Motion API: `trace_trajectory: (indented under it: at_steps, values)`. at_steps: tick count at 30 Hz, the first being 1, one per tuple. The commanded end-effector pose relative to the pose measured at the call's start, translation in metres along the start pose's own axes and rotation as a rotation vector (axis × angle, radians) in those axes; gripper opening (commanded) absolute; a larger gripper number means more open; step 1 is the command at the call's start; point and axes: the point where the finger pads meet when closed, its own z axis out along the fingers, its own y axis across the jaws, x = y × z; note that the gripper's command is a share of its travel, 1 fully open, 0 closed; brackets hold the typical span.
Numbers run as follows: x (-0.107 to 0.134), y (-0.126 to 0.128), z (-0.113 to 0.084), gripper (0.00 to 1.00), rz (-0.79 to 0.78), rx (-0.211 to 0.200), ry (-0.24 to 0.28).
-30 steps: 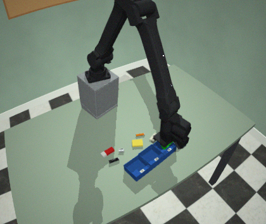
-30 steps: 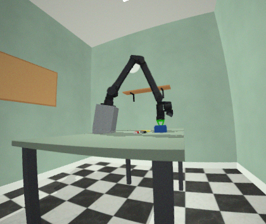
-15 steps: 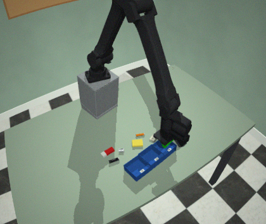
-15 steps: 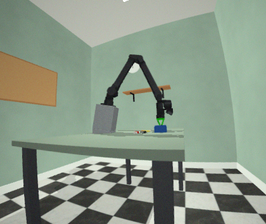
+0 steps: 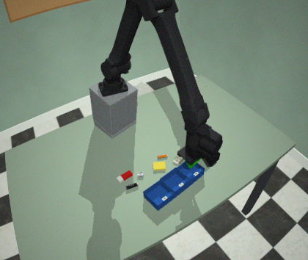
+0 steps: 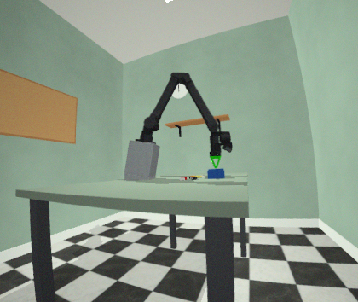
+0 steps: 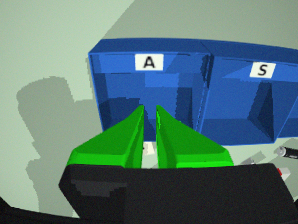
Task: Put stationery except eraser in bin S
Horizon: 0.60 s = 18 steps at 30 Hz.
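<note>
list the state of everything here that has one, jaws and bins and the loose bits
gripper: jaws nearly closed, nothing held, above compartment A
compartment A: looks empty where visible
compartment S: looks empty where visible
yellow block: lying on table, outside bin
orange piece: on table, outside bin
red-and-white piece: on table, outside bin
black piece: on table, outside bin
</note>
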Motion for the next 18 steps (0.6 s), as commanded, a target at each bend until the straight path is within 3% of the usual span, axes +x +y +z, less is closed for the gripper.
trace_trajectory:
  at_steps: [1,2,3,6,10,13,15,18]
  values:
    - [-0.010,0.001,-0.027,0.09,0.006,-0.001,-0.033]
    - [-0.010,0.001,-0.027,0.09,0.006,-0.001,-0.033]
    - [-0.024,0.003,-0.036,0.09,0.006,-0.004,-0.058]
    - [-0.017,0.002,-0.044,0.09,0.006,-0.002,-0.047]
    - [-0.014,0.002,-0.043,0.09,0.006,-0.002,-0.042]
    - [-0.002,0.000,-0.030,0.09,0.006,0.002,-0.007]
    - [-0.017,0.002,-0.036,0.09,0.001,-0.003,-0.043]
    - [-0.016,0.002,-0.036,0.09,0.001,-0.003,-0.043]
